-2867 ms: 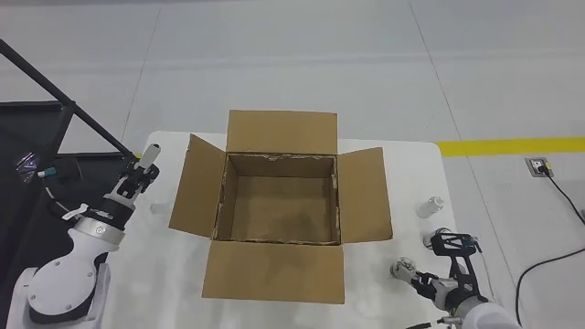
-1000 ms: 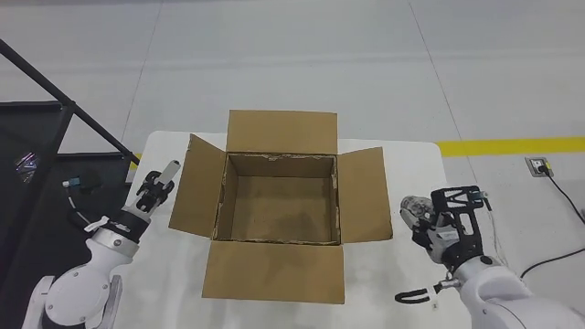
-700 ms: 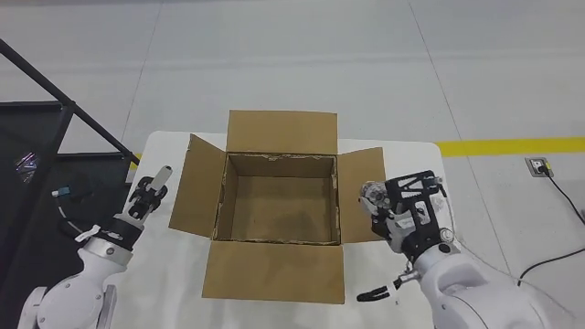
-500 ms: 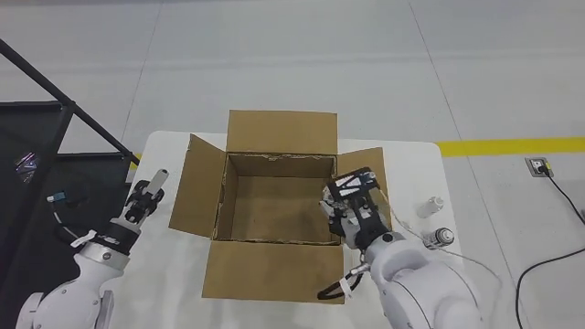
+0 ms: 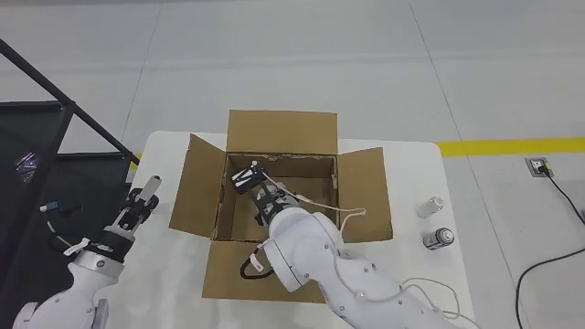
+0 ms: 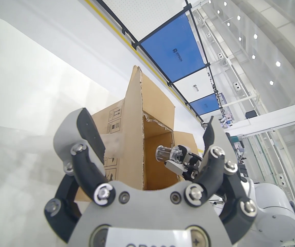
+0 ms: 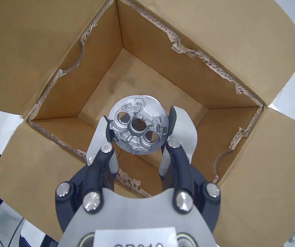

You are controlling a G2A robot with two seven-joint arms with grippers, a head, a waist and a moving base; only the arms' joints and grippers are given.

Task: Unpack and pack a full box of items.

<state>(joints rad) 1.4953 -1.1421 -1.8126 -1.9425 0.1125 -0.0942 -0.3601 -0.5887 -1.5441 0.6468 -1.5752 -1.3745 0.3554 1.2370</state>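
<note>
The open cardboard box (image 5: 281,132) stands mid-table with all flaps spread, and its floor (image 7: 127,83) is bare. My right gripper (image 7: 140,118) is shut on a round grey metal hub (image 7: 137,129) with a centre hole, held above the box's inside. From above, that gripper (image 5: 248,180) is over the middle of the box. My left gripper (image 5: 145,190) is beside the box's left flap, above the table. Its fingers (image 6: 89,132) are open with nothing between them. Past them I see the box (image 6: 134,129) and the hub (image 6: 166,153) in the other gripper.
A small white bottle (image 5: 430,206) and a dark can (image 5: 439,238) stand on the white table (image 5: 411,160) right of the box. The right arm's white body lies across the box's near flap (image 5: 228,279).
The right arm has swung from the table's right side across to over the middle of the box, carrying the metal hub. The left gripper has drifted slightly down and left.
</note>
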